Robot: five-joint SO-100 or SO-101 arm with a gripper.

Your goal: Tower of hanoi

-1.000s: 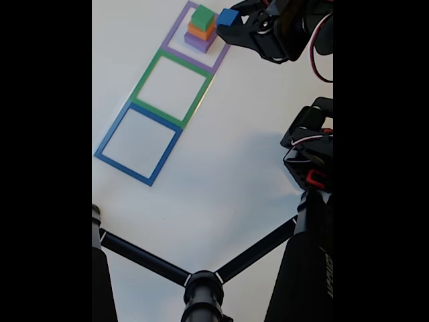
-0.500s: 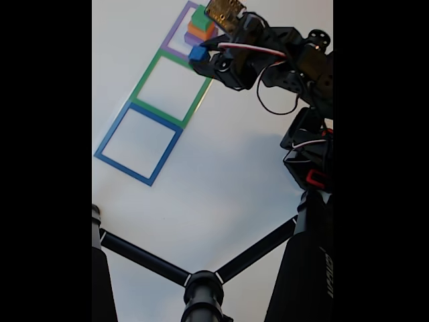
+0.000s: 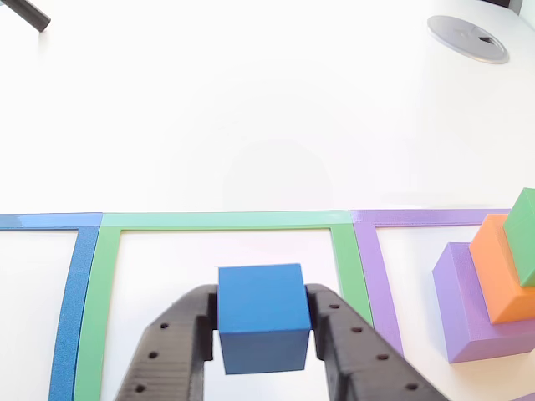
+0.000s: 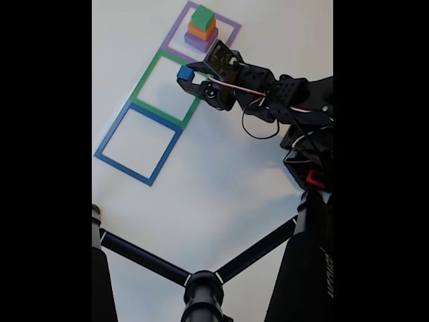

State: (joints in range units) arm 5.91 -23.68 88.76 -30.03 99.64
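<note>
My gripper point(image 3: 262, 322) point(image 4: 186, 74) is shut on the blue cube point(image 3: 262, 316) point(image 4: 185, 72), which hangs over the flat green square outline point(image 3: 224, 220) point(image 4: 144, 76). A stack stands inside the purple square outline point(image 3: 380, 276) point(image 4: 175, 33): the purple block point(image 3: 468, 313) point(image 4: 198, 43) at the bottom, the orange block point(image 3: 499, 276) point(image 4: 200, 31) on it and the green block point(image 3: 525, 234) point(image 4: 202, 16) on top. In the other view the stack is to the right of the cube, partly cut off by the edge.
A blue square outline point(image 4: 137, 143) point(image 3: 71, 292) adjoins the green one on the far side from the stack. A black tripod point(image 4: 201, 282) spreads across the bottom of the fixed view, and the arm's base point(image 4: 310, 168) stands at the right. A grey disc point(image 3: 468, 38) lies on the white table.
The gripper has carried the blue cube from beside the stack's top, down and left in the fixed view, to over the green outline. The stack has not moved.
</note>
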